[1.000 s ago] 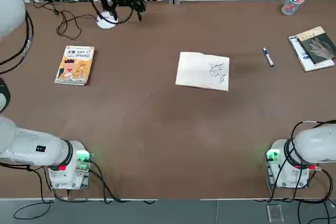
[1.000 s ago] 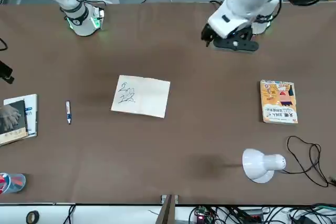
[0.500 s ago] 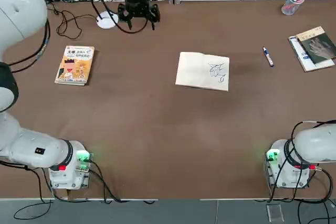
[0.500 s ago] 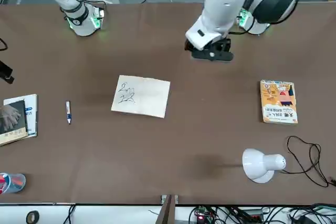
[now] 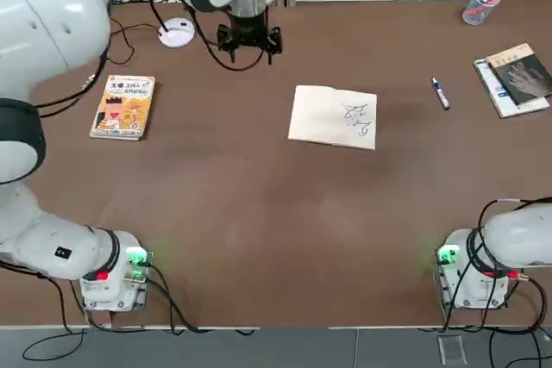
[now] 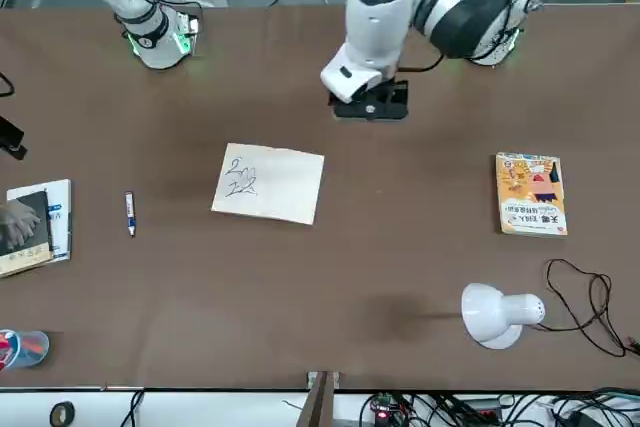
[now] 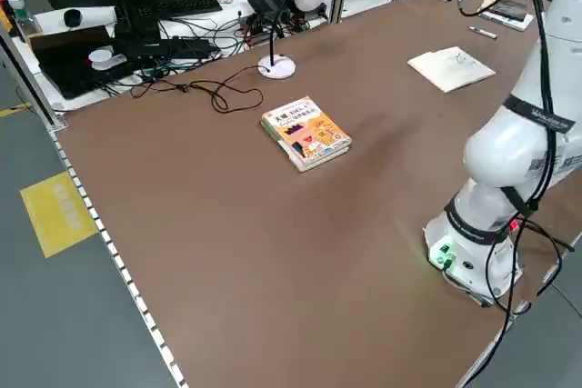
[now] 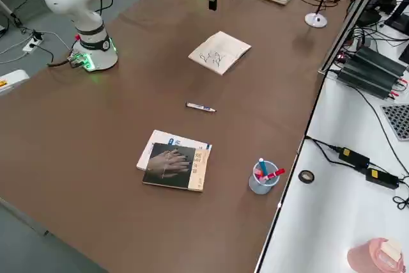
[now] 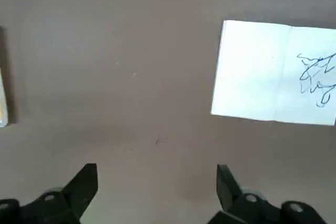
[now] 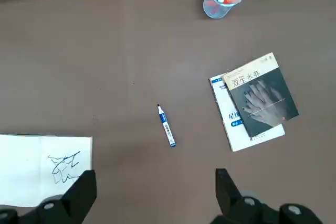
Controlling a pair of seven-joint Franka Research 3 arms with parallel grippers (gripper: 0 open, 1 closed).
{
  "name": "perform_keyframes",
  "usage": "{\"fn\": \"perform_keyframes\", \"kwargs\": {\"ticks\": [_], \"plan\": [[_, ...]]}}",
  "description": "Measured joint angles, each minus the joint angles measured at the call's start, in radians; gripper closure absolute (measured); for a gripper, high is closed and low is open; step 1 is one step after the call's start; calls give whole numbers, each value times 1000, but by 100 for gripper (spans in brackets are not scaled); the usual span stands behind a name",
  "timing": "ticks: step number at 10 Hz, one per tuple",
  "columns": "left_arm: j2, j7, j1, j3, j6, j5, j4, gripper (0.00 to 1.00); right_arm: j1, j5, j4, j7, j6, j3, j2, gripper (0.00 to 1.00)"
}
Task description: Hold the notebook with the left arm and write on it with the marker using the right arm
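1. Hovering beyond the table's middle, the left arm's black two-finger gripper hangs with fingers spread and empty, apart from the notebook's left edge.
2. The cream-white rectangular paper notebook lies open and flat mid-table, ink scribbles on its right page. It looks light and liable to slide, so pressing down on the blank left page seems the best hold.
3. The slim white marker with a dark blue cap lies right of the notebook, well apart; it looks thin, smooth, prone to roll, best pinched mid-barrel.
4. The right arm's black gripper waits parked, fingers wide, holding nothing.
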Motion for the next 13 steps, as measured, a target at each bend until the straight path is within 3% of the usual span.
{"fn": "perform_keyframes", "kwargs": {"ticks": [8,13], "plan": [[164,-119,-56,0,186,123,-1,0,0,0,0,0,0,-1,0,0],[238,-164,-54,1,223,223,1,0,0,0,0,0,0,-2,0,0]]}}
